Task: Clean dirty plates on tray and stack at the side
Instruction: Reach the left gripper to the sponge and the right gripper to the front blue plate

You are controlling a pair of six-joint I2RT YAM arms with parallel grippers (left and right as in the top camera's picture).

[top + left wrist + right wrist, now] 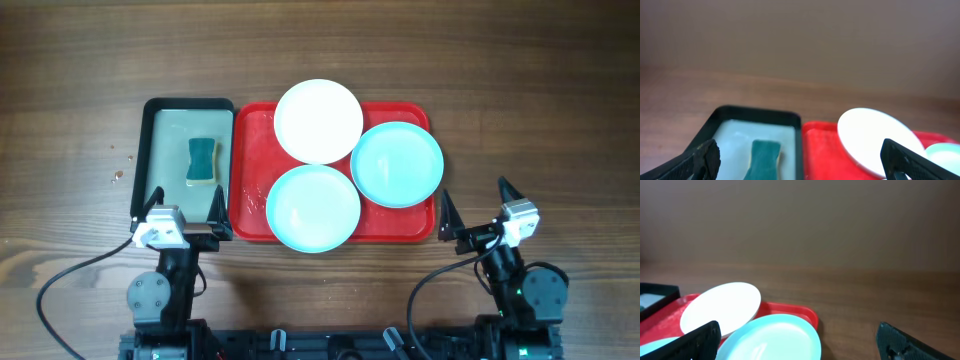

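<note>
The red tray (pixel 252 150) lies mid-table and holds three plates. A white plate (pixel 318 120) is at its far edge, one aqua plate (pixel 397 164) at its right, another aqua plate (pixel 313 207) at its near edge. My left gripper (pixel 186 208) is open and empty at the near end of the black-rimmed tray. My right gripper (pixel 478 203) is open and empty, just right of the red tray. The left wrist view shows the white plate (pixel 875 137) and the red tray (pixel 822 150). The right wrist view shows the white plate (pixel 722 306) and an aqua plate (pixel 775 337).
A black-rimmed tray with pale green inside (pixel 170 130) sits left of the red tray, touching it. A green sponge (pixel 202 161) lies in it, also seen in the left wrist view (pixel 762 159). Wooden table (pixel 540 110) extends to the right.
</note>
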